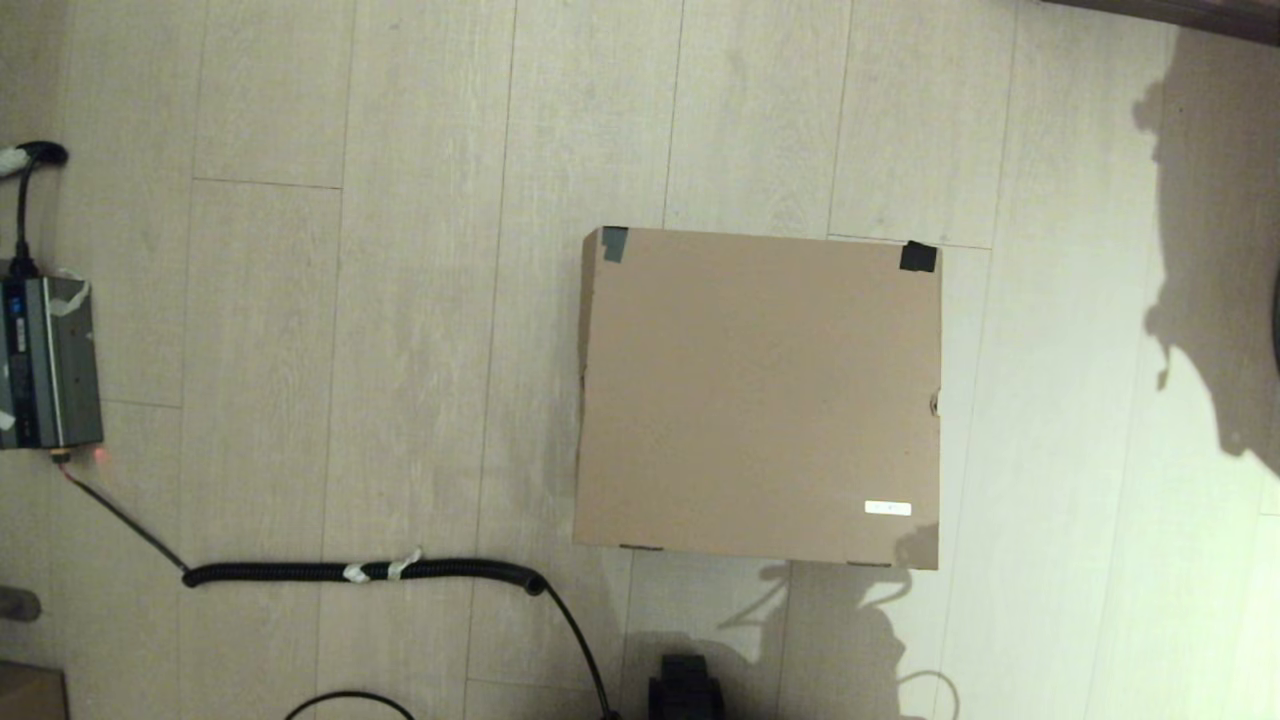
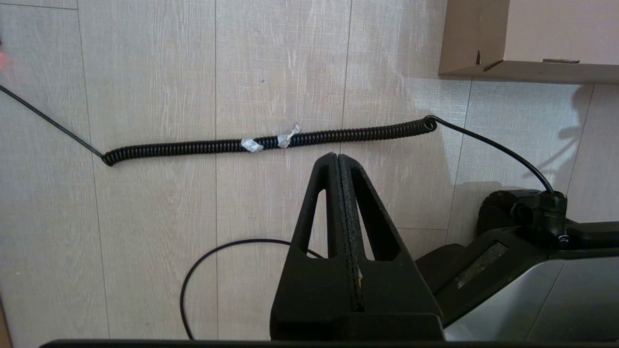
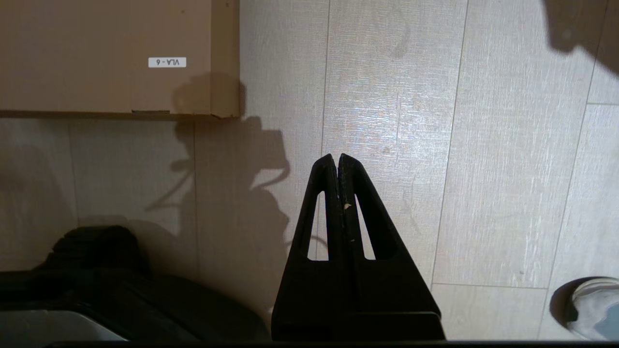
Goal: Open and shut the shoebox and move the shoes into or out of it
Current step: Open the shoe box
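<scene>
The shoebox (image 1: 760,400) lies on the pale plank floor with its brown lid flat and closed. Black tape patches (image 1: 917,257) mark its two far corners, and a small white label (image 1: 887,508) sits near its near right corner. One near corner of the shoebox (image 2: 532,34) shows in the left wrist view, and the labelled corner (image 3: 96,53) in the right wrist view. The shoes are hidden. My left gripper (image 2: 337,155) hangs shut and empty over the floor, short of the box. My right gripper (image 3: 337,157) is likewise shut and empty, to the right of the box. Neither gripper appears in the head view.
A coiled black cable (image 1: 360,572) runs along the floor left of the box toward a grey power unit (image 1: 45,365) at the far left. Part of my black base (image 1: 685,690) shows at the bottom edge. A pale rounded object (image 3: 587,304) that I cannot identify sits at the right wrist view's corner.
</scene>
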Robot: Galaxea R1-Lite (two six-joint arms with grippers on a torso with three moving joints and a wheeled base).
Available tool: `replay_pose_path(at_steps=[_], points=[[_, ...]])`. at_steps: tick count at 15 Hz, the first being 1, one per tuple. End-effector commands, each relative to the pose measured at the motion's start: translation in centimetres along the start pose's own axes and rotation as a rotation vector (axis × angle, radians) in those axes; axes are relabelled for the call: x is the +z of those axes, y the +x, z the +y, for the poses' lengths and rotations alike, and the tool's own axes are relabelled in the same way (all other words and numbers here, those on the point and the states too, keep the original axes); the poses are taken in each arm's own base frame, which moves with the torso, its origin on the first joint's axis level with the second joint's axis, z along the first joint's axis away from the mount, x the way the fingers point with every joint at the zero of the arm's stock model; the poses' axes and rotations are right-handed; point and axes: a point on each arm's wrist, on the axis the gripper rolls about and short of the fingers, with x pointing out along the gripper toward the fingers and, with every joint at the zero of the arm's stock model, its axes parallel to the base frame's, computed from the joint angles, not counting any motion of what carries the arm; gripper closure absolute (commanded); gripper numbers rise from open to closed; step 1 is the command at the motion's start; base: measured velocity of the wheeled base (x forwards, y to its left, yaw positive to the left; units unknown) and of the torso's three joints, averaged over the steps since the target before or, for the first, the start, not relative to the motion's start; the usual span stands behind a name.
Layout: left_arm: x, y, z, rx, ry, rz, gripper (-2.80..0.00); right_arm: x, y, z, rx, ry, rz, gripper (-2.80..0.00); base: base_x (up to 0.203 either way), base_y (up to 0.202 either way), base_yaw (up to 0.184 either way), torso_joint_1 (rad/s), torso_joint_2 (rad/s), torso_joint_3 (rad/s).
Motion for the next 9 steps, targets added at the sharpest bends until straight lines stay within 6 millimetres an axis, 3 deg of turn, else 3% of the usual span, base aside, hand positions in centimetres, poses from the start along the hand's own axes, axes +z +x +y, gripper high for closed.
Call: replay_pose_path(at_steps=[1, 4, 7, 9], points=[[-0.2, 0.1, 0.0, 0.0, 0.0, 0.007, 0.0, -0.4, 0.1, 0.0, 0.002, -0.039, 0.016, 0.0, 0.0, 0.0, 0.0, 0.0, 0.0, 0.0], [0.6, -0.1, 0.0, 0.007, 0.031, -0.025, 0.0, 0.1, 0.0, 0.0, -0.008, -0.045, 0.003, 0.0, 0.0, 0.0, 0.0, 0.0, 0.0, 0.0], [7.3, -0.2, 0.1, 0.004, 0.001, -0.081, 0.0, 5.3, 0.1, 0.3, 0.004, 0.028, -0.005, 0.0, 0.0, 0.0, 0.0, 0.0, 0.0, 0.0], [13.0, 2.5, 0.1, -0.025, -0.101, -0.015, 0.0, 9.2, 3.1, 0.7, 0.029, 0.188, 0.134, 0.0, 0.0, 0.0, 0.0, 0.0, 0.0, 0.0]])
